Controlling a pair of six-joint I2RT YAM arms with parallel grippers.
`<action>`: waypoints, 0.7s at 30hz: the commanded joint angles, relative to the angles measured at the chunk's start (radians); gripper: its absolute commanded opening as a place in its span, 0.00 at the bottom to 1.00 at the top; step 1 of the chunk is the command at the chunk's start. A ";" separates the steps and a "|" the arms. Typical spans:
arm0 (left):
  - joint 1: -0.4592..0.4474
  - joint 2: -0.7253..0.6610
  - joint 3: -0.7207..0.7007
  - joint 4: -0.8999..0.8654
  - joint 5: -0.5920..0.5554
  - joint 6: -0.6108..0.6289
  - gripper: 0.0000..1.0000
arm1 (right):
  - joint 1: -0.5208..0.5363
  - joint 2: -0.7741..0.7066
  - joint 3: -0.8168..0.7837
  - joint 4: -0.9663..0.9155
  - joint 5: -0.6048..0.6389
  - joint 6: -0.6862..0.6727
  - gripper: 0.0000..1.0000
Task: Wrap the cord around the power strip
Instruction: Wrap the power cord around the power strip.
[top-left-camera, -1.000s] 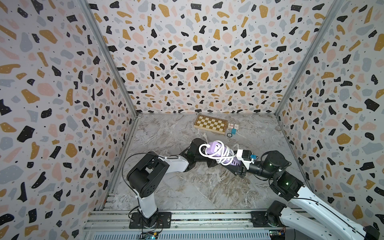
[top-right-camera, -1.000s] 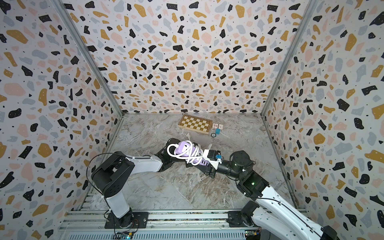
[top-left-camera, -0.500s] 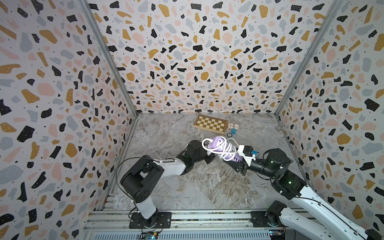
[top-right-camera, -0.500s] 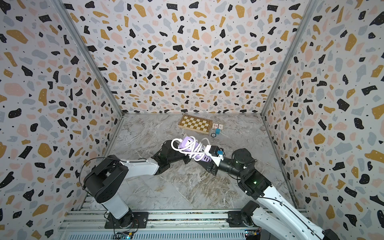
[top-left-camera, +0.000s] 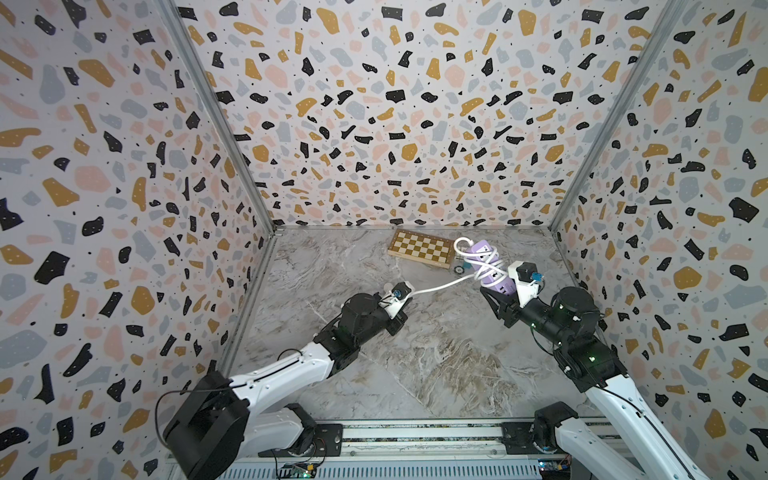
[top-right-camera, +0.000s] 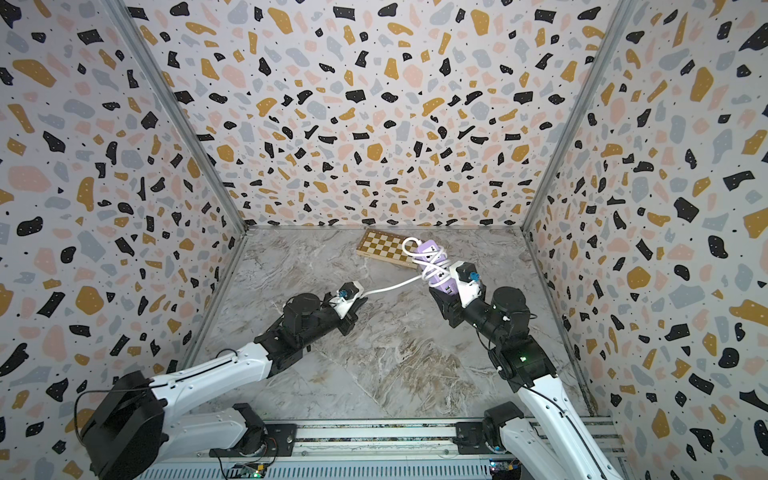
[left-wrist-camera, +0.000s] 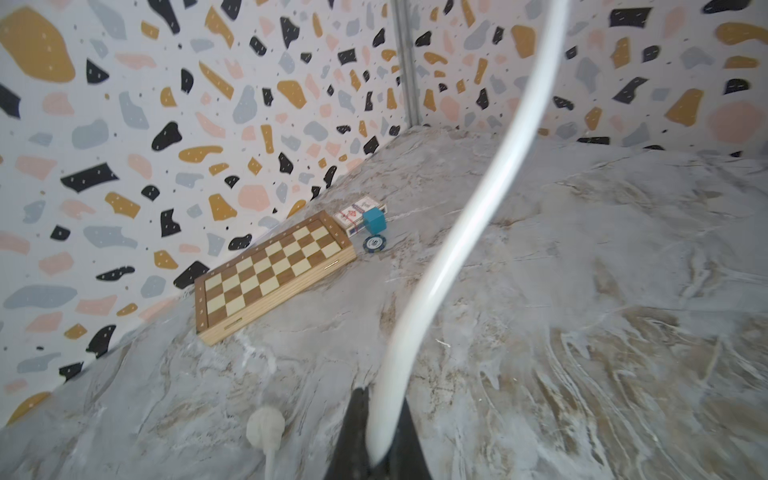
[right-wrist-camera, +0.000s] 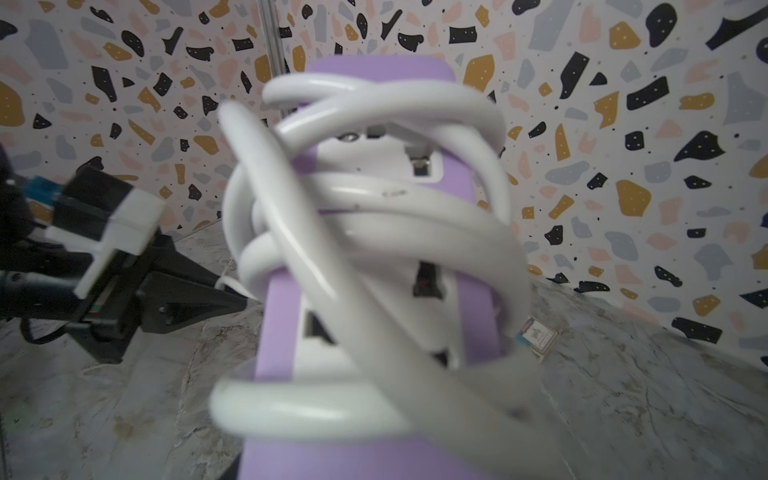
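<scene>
**Last turn needs a taut cord**

The left claw (left-wrist-camera: 380, 415) is clamped on the cord (top-left-camera: 440, 286), with the plug (left-wrist-camera: 266, 428) lying just beside it. The right claw (top-left-camera: 500, 301) grips the near end of the coiled power strip (right-wrist-camera: 282, 332), which tilts up ahead of it. The left should probably circle close, leaving no slack.

The power strip (top-left-camera: 485, 258), a lavender bar with white socket faces, is raised off the worktop (top-left-camera: 415, 374) and tilted. In both top views its upper end sits just beside the right end of the checkered board (top-left-camera: 420, 248), and its lower end is gripped by the right end effector (top-left-camera: 498, 298). The white cord (top-left-camera: 440, 286) is coiled round its middle in several loose, crossing loops. One free length curves away from the board to the left end effector (left-wrist-camera: 380, 436), clamped on it. The white plug (left-wrist-camera: 266, 426) lies on the worktop, apart from the board.
</scene>
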 joint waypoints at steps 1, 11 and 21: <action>-0.035 -0.102 0.016 -0.241 0.069 0.103 0.00 | -0.061 0.016 0.050 0.037 0.116 0.014 0.00; -0.192 -0.202 0.349 -0.671 0.131 0.468 0.00 | -0.045 0.120 0.058 -0.094 0.146 -0.103 0.00; -0.286 -0.001 0.742 -0.799 0.086 0.623 0.00 | 0.341 0.197 -0.002 -0.143 0.323 -0.152 0.00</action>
